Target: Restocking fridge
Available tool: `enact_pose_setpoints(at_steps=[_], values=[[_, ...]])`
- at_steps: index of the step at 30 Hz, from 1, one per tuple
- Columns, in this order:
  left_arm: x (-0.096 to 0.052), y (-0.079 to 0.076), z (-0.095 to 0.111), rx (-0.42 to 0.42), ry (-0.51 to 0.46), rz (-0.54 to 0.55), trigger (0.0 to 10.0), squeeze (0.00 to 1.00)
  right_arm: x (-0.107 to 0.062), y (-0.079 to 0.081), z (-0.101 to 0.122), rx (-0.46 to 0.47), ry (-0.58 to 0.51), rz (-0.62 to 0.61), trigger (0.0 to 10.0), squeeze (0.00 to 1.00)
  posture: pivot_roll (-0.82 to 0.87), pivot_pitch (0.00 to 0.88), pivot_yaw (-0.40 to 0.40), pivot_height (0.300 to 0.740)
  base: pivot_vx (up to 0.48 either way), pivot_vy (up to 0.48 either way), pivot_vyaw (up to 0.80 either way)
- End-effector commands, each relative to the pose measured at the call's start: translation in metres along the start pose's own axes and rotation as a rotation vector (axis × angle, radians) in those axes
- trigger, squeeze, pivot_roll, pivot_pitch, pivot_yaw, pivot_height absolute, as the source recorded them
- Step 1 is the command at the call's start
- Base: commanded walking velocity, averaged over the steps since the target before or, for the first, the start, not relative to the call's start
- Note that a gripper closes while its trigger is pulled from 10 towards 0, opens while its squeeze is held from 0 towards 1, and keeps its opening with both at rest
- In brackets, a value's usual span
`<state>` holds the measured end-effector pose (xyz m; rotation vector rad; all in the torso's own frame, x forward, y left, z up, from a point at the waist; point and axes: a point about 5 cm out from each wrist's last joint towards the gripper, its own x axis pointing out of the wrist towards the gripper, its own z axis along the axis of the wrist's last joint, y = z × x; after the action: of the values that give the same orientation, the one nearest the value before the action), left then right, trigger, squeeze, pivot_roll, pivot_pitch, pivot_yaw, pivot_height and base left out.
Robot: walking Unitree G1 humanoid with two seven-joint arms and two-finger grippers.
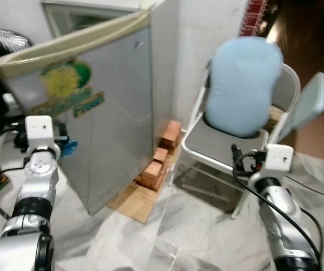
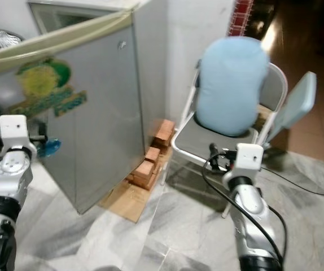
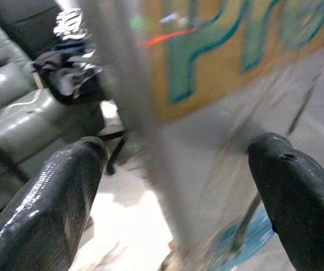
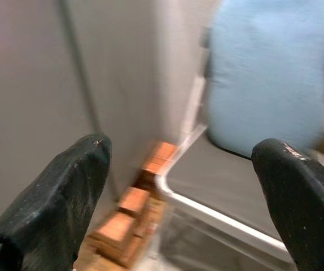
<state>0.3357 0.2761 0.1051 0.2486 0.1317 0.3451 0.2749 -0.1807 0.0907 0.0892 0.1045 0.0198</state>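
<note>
A small grey fridge (image 1: 114,107) fills the upper left of the head views, its door swung open toward the camera with a cream rubber seal (image 1: 66,42) running along the top edge and a yellow, green and teal sticker (image 1: 66,87) on the door's outer face. The left tool (image 3: 173,192) is raised at the left of the frame, right at the edge of the open door; in the left wrist view its two black fingers (image 3: 43,209) stand spread wide apart with the door's edge and the blurred sticker lettering between them, and nothing is pinched. Something blue (image 1: 69,148) shows just beside that wrist against the door, too blurred to identify. At the foot of the fridge, against the white wall, lies a stack of reddish bricks (image 1: 159,161) on a flat piece of cardboard (image 1: 134,200). To the right stands a grey folding chair (image 1: 218,144) with a pale blue cushion (image 1: 244,84) propped upright against its back. The right tool (image 4: 182,197) is held low in front of the chair seat; its fingers (image 4: 55,203) are likewise spread wide and empty, framing the bricks and the chair's metal rail. The floor (image 1: 196,231) is grey marbled tile.
</note>
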Motion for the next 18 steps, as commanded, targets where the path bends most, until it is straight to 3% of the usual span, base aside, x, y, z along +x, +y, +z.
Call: enact_pose_setpoints(at_steps=[1, 3, 4, 5, 6, 10, 15, 16, 17, 18], values=[[0.000, 0.024, -0.003, 0.041, 0.011, 0.135, 10.0, 0.00, -0.002, -0.013, 0.002, -0.022, -0.005, -0.041, 10.0, 0.00, -0.04, 0.000, 0.010, 0.740, 0.000, 0.000, 0.00], [-0.002, 0.046, -0.008, 0.046, 0.036, 0.267, 10.0, 0.00, -0.002, -0.014, 0.002, -0.023, -0.004, -0.042, 10.0, 0.00, -0.04, 0.000, 0.009, 0.740, 0.000, 0.000, 0.00], [-0.002, 0.046, -0.008, 0.046, 0.036, 0.267, 10.0, 0.00, -0.002, -0.014, 0.002, -0.023, -0.004, -0.042, 10.0, 0.00, -0.04, 0.000, 0.009, 0.740, 0.000, 0.000, 0.00], [-0.005, 0.068, -0.013, 0.037, 0.060, 0.390, 10.0, 0.00, -0.002, -0.014, 0.001, -0.026, -0.002, -0.040, 10.0, 0.00, -0.04, 0.000, 0.006, 0.740, 0.000, 0.000, 0.00], [-0.008, 0.078, -0.015, 0.036, 0.071, 0.446, 10.0, 0.00, -0.002, -0.014, 0.001, -0.029, -0.002, -0.037, 10.0, 0.00, -0.04, 0.000, 0.006, 0.740, 0.000, 0.000, 0.00], [-0.009, 0.082, -0.014, 0.049, 0.056, 0.458, 10.0, 0.00, -0.002, -0.014, 0.001, -0.030, -0.001, -0.036, 10.0, 0.00, -0.03, 0.000, 0.004, 0.740, 0.000, 0.000, 0.00], [-0.011, 0.062, -0.014, 0.070, 0.011, 0.369, 10.0, 0.00, -0.001, -0.014, 0.000, -0.032, 0.003, -0.035, 10.0, 0.00, -0.03, 0.000, 0.005, 0.740, 0.000, 0.000, 0.00], [-0.012, 0.046, -0.014, 0.081, -0.014, 0.304, 10.0, 0.00, -0.001, -0.014, -0.001, -0.032, 0.004, -0.035, 10.0, 0.00, -0.03, 0.000, 0.005, 0.740, 0.000, 0.000, 0.00], [-0.012, 0.046, -0.014, 0.081, -0.014, 0.304, 10.0, 0.00, -0.001, -0.014, -0.001, -0.032, 0.004, -0.035, 10.0, 0.00, -0.03, 0.000, 0.005, 0.740, 0.000, 0.000, 0.00], [-0.017, 0.025, -0.014, 0.074, -0.043, 0.224, 10.0, 0.00, -0.001, -0.014, -0.001, -0.032, 0.005, -0.036, 10.0, 0.00, -0.03, 0.000, 0.007, 0.740, 0.000, 0.000, 0.00]])
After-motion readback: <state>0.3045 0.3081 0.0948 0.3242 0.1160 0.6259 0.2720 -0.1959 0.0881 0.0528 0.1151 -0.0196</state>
